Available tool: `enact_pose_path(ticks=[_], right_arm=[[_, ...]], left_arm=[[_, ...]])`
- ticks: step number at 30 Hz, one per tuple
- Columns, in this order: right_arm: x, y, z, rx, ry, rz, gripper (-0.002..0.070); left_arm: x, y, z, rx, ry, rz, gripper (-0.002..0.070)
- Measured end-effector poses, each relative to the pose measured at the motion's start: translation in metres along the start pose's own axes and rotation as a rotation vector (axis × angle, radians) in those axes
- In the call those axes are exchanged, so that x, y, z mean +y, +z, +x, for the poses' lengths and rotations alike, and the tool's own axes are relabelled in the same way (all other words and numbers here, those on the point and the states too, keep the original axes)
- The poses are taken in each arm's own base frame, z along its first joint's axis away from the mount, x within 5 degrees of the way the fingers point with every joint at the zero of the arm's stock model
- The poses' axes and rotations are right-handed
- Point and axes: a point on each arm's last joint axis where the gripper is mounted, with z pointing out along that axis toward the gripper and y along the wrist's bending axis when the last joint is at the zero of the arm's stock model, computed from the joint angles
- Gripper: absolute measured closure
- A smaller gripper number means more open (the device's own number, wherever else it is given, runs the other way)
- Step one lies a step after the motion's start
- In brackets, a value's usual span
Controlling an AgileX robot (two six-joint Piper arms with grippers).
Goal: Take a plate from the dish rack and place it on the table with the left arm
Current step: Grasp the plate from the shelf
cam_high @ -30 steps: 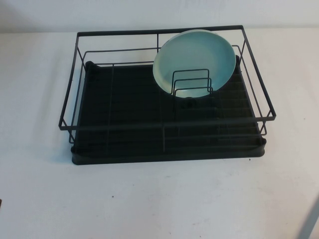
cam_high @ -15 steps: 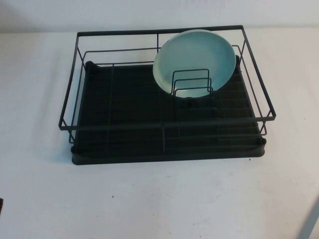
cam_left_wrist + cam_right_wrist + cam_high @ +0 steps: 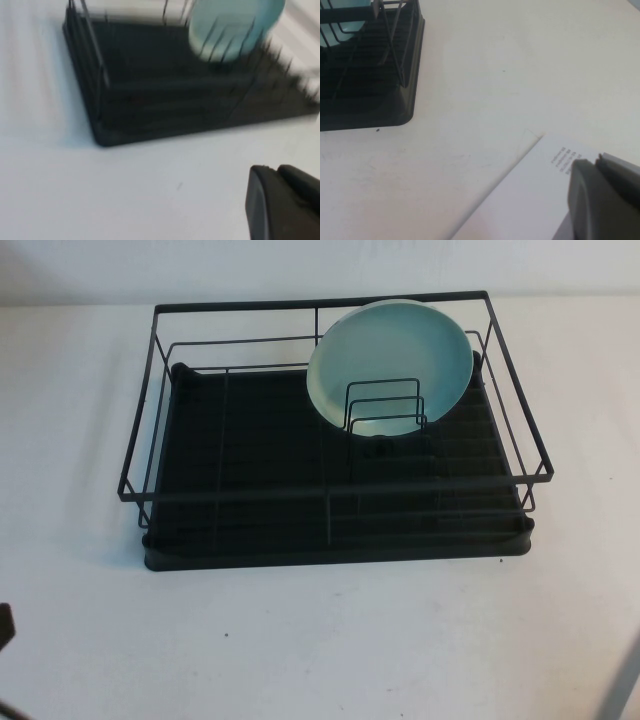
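Observation:
The pale mint-turquoise plate [image 3: 390, 355] stands on edge at the back right of the black wire dish rack [image 3: 330, 487], leaning behind small upright dividers. The rack sits mid-table on the white table [image 3: 320, 640]. My left gripper [image 3: 5, 623] just shows at the high view's lower left edge, well short of the rack. In the left wrist view the left gripper [image 3: 274, 171] hangs above bare table, fingers together and empty, with the rack [image 3: 165, 95] and plate [image 3: 232, 27] ahead. My right gripper [image 3: 595, 162] is shut and empty, off to the rack's right.
A white printed sheet [image 3: 530, 195] lies under the right gripper near the table's right front; its edge shows in the high view [image 3: 625, 690]. The rack's corner [image 3: 370, 95] shows in the right wrist view. Bare table lies in front of the rack.
The left gripper has come further into the high view at the lower left edge. The plate and rack have not moved.

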Motion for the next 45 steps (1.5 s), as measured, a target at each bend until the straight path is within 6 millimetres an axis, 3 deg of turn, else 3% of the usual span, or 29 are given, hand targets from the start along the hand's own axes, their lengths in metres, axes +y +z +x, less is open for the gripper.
enact_pose_path(ticks=[4,9,14,20,25,28,31,34,36,39,45], right_arm=[[0.0,0.0,0.0,0.0,0.0,0.0,0.0696],[0.0,0.0,0.0,0.0,0.0,0.0,0.0696],[0.0,0.0,0.0,0.0,0.0,0.0,0.0696],[0.0,0.0,0.0,0.0,0.0,0.0,0.0696],[0.0,0.0,0.0,0.0,0.0,0.0,0.0696],[0.0,0.0,0.0,0.0,0.0,0.0,0.0696],[0.0,0.0,0.0,0.0,0.0,0.0,0.0696],[0.0,0.0,0.0,0.0,0.0,0.0,0.0696],[0.0,0.0,0.0,0.0,0.0,0.0,0.0696],[0.0,0.0,0.0,0.0,0.0,0.0,0.0696],[0.0,0.0,0.0,0.0,0.0,0.0,0.0696]], left_arm=[[0.0,0.007,-0.052,0.251,0.203,-0.017,0.0679],[0.002,0.034,-0.121,0.3,0.374,0.007,0.0679],[-0.004,0.083,-0.166,0.287,0.554,0.082,0.0679],[-0.013,0.156,-0.197,0.261,0.603,0.131,0.0679],[-0.018,0.208,-0.209,0.235,0.665,0.16,0.0673],[-0.024,0.238,-0.209,0.214,0.758,0.2,0.0617],[-0.025,0.27,-0.198,0.212,0.806,0.25,0.0485],[-0.026,0.298,-0.188,0.179,0.826,0.296,0.028],[-0.027,0.314,-0.184,0.132,0.823,0.31,0.0186],[-0.029,0.328,-0.183,0.055,0.773,0.331,0.0137],[-0.035,0.345,-0.178,-0.029,0.698,0.399,0.012]])
